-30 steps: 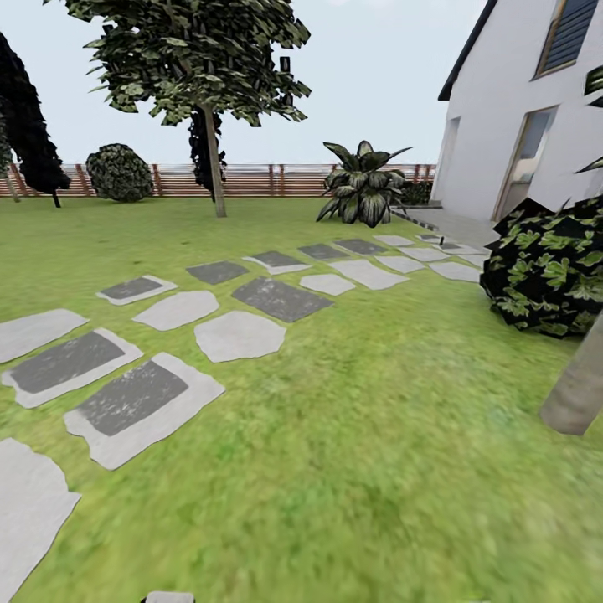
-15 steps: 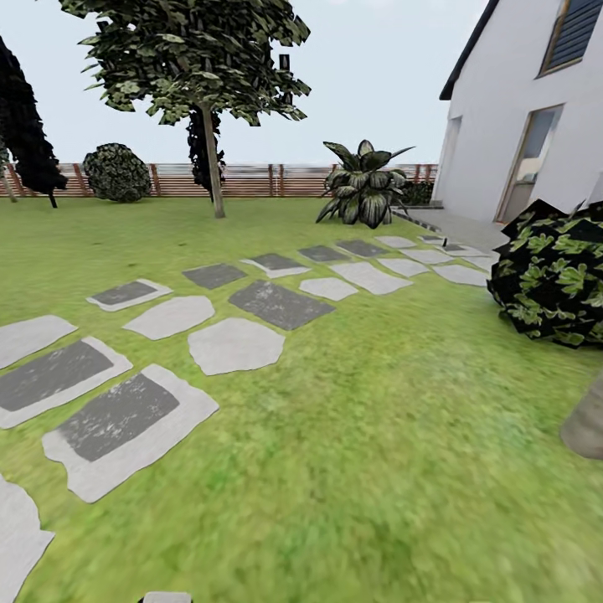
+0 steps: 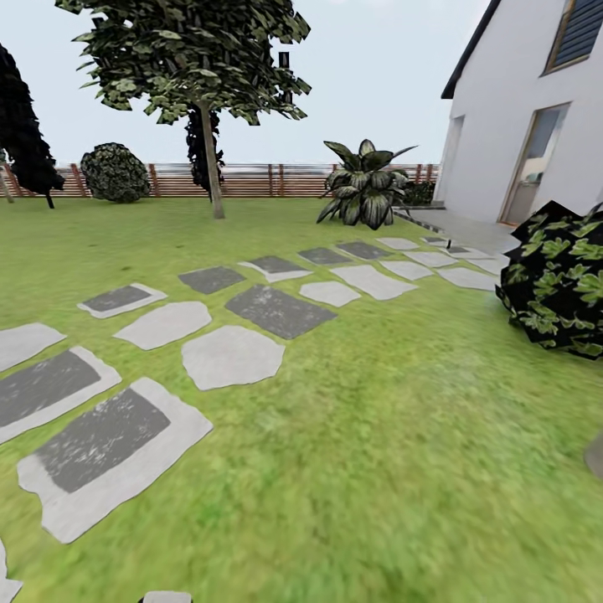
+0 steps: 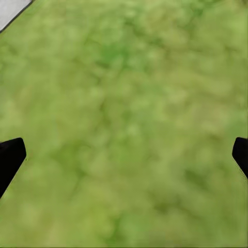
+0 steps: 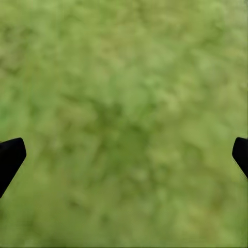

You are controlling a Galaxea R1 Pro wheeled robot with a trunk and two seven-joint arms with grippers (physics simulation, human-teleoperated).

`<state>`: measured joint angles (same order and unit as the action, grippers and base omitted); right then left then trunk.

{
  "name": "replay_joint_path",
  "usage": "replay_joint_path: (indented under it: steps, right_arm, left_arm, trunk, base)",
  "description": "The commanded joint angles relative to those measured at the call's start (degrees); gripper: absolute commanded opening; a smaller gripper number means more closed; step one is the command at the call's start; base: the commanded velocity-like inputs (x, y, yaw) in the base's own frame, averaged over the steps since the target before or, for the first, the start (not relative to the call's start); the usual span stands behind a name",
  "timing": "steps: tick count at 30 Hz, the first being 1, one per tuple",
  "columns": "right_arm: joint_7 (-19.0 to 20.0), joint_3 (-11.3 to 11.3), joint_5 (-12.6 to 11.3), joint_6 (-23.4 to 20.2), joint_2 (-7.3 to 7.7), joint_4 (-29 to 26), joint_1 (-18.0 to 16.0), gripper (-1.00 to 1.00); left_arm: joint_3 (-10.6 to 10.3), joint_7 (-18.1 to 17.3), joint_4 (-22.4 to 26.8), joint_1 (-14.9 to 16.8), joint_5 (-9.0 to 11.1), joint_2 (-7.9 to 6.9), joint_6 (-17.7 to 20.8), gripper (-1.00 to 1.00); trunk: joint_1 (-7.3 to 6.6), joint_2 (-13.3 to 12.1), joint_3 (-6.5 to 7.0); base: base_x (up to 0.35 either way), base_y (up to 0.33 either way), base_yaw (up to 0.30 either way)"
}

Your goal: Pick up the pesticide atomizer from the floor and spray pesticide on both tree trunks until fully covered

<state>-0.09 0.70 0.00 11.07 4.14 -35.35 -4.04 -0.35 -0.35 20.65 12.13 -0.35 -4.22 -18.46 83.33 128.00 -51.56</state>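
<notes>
Lawn point(image 3: 377, 469) bounded at the far side by a slatted wooden fence point(image 3: 251, 180), white house point(image 3: 511, 126) at the right; we list contents left to right. Item: dark cone tree point(image 3: 21, 126) at the left edge. Item: round bush point(image 3: 115, 172) against the fence. Item: stepping stones point(image 3: 230, 356), pale and dark, running in a diagonal band from the near left toward the house door. Item: leafy tree point(image 3: 197, 59) on a thin stem, near the fence. Item: broad-leaved plant point(image 3: 364, 188) beside the house corner. Item: small dark upright thing point(image 3: 449, 244) among the far stones, too small for us to name; it may be the sprayer, but we cannot tell. Item: dark bush with pale-edged leaves point(image 3: 561, 285) at the right. Item: grey-brown sliver point(image 3: 595, 456) at the right edge, which we take for the foot of a thick trunk, near our base. Item: left gripper point(image 4: 124, 155), fingers spread wide over bare grass, a corner of stone just in its view, nothing held. Item: right gripper point(image 5: 124, 155), likewise spread wide and carrying nothing, over grass. Risks, in our judgement: we are in transit with no sprayer in hand; steering wide could clip the right bush or the trunk foot; driving on stone edges could jolt the base; mistaking the thin-stemmed tree for a target would waste the run.
</notes>
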Motion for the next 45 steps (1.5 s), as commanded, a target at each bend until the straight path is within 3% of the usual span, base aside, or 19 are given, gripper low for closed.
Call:
replay_joint_path:
  steps: [1,31,45]
  right_arm:
    - [0.00,0.00,0.00,-0.02,0.00,0.01,0.00,1.00]
    - [0.00,0.00,0.00,0.00,-0.01,0.02,0.00,1.00]
    - [0.01,-0.09,0.09,0.00,-0.10,2.13,0.00,1.00]
  left_arm:
    - [0.00,0.00,0.00,0.00,0.00,0.00,0.00,1.00]
    - [0.00,0.00,0.00,0.00,0.00,0.00,-0.04,1.00]
    - [0.00,0.00,0.00,0.00,-0.08,0.06,-0.09,1.00]
  trunk:
    - [0.00,0.00,0.00]
    - [0.00,0.00,-0.73]
    - [0.00,0.00,-0.78]
  base:
    - [0.340,0.078,-0.029]
    - [0.340,0.090,-0.236]
    - [0.340,0.002,-0.008]
